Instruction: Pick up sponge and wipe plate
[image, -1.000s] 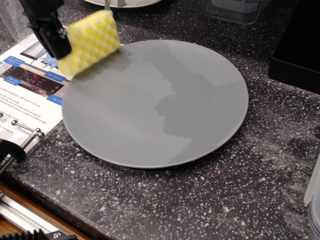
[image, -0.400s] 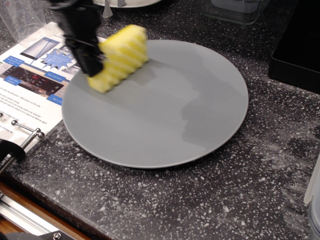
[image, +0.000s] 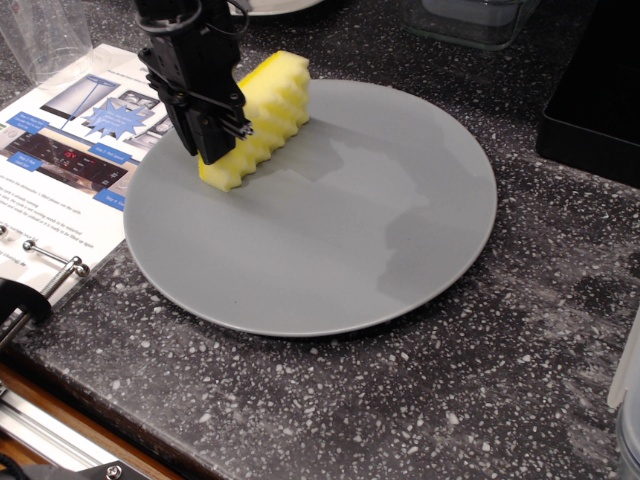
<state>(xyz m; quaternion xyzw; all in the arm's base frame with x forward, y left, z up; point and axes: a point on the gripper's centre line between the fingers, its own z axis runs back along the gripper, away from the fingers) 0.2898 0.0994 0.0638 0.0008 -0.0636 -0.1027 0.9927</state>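
The large grey plate (image: 330, 230) lies flat on the dark speckled counter in the middle of the view. My black gripper (image: 222, 138) comes down from the top left and is shut on the yellow sponge (image: 265, 110). The sponge has a wavy ridged face and is tilted, its lower end resting on the plate's upper left part. The near finger covers part of the sponge.
A printed leaflet (image: 60, 150) lies left of the plate, and a metal clamp (image: 40, 280) sits at the counter's left front edge. A white dish (image: 270, 5) shows partly at the top. A clear container (image: 470, 20) and a black box (image: 600, 90) stand at the right rear.
My gripper has carried the sponge rightward and down from above the leaflet onto the plate's upper left part. The sponge has turned more upright.
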